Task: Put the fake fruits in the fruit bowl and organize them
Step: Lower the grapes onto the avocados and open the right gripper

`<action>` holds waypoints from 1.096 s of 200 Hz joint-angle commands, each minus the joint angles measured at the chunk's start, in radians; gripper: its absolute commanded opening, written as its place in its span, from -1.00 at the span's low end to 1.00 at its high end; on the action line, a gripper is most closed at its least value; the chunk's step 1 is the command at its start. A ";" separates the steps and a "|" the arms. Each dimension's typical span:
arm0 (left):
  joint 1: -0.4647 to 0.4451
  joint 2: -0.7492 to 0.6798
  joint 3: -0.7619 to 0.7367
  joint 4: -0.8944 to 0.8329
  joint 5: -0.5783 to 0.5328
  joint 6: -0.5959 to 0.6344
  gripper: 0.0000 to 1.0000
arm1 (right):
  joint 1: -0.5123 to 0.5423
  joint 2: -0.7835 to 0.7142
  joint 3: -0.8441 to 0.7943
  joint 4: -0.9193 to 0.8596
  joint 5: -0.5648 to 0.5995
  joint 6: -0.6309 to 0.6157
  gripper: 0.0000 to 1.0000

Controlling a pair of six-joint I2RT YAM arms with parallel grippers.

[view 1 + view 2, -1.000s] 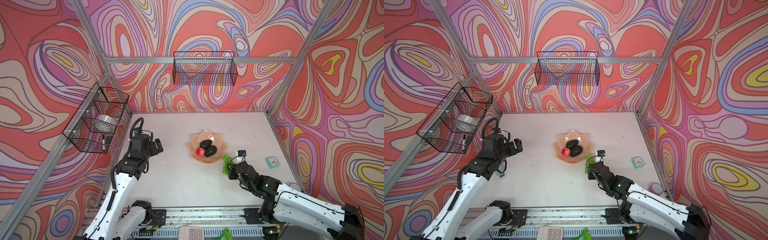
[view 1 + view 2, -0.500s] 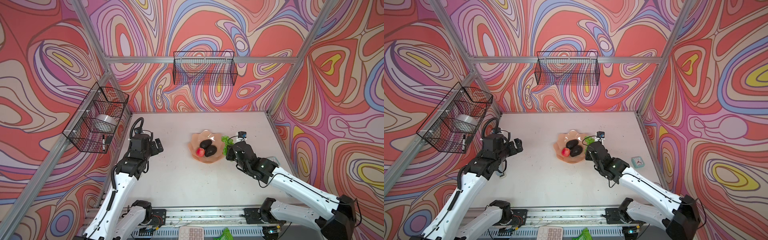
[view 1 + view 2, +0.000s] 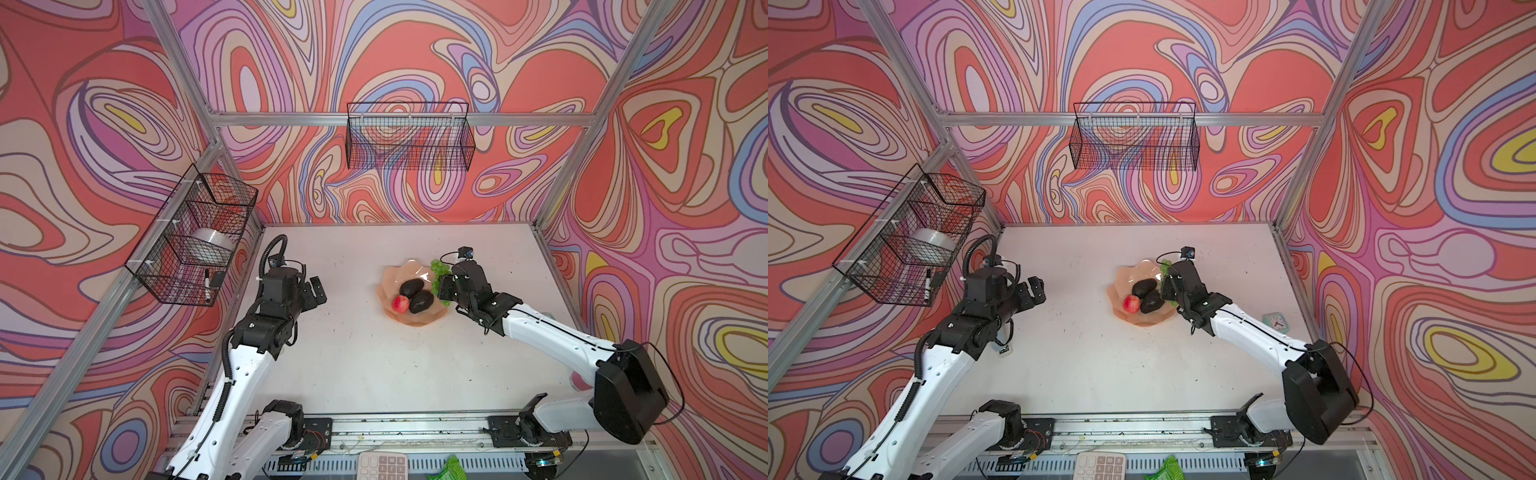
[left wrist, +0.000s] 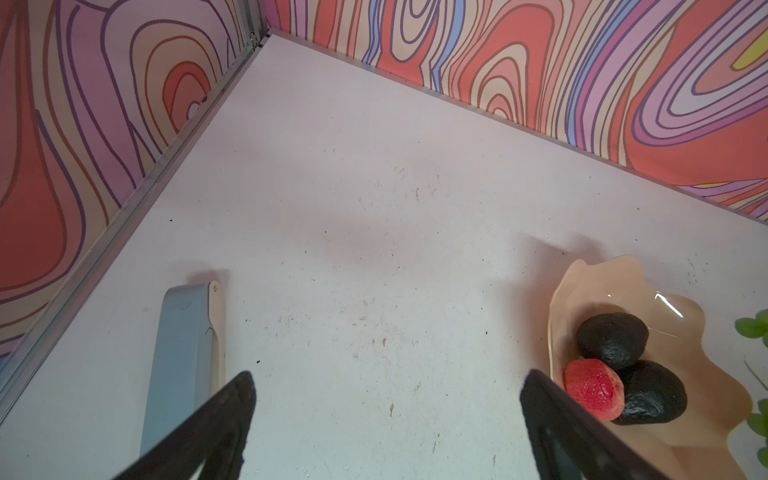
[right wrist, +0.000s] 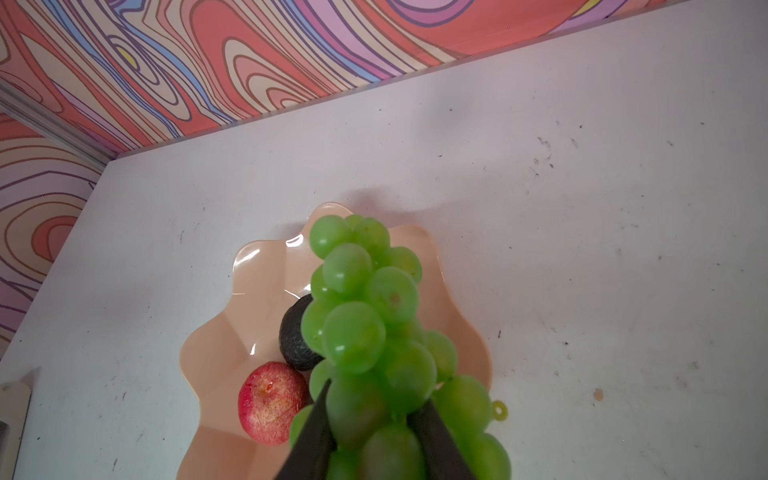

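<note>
So the right gripper (image 5: 374,399) is clamped on the grapes (image 5: 357,332), and the bunch hangs over the right side of the bowl (image 3: 411,322). I can't tell whether it touches the bowl (in both top views the arm hides most of it, only a few green ones poke out). Sitting in the bowl are two avocados, one (image 3: 412,287) touching the other (image 3: 421,301), with the apple (image 3: 400,304) snug against the nearer one. The left gripper (image 4: 386,382) is spread wide and holds nothing, off on the left of the table (image 3: 353,365), well apart from the bowl.
</note>
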 commanded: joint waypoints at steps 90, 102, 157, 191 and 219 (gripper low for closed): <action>0.007 -0.014 -0.011 -0.005 -0.009 -0.007 1.00 | -0.041 0.148 -0.020 0.110 -0.065 0.032 -0.34; 0.007 -0.015 -0.011 -0.005 -0.009 -0.007 1.00 | -0.043 0.154 -0.019 0.108 -0.064 0.032 -0.25; 0.007 -0.020 -0.012 -0.004 -0.015 -0.006 1.00 | -0.043 0.148 -0.011 0.115 -0.072 0.016 0.27; 0.007 -0.021 -0.012 -0.003 -0.018 -0.007 1.00 | -0.042 0.130 0.038 0.086 -0.065 -0.028 0.61; 0.007 -0.023 -0.014 0.003 -0.028 -0.010 1.00 | -0.050 0.100 0.081 0.053 -0.024 -0.077 0.84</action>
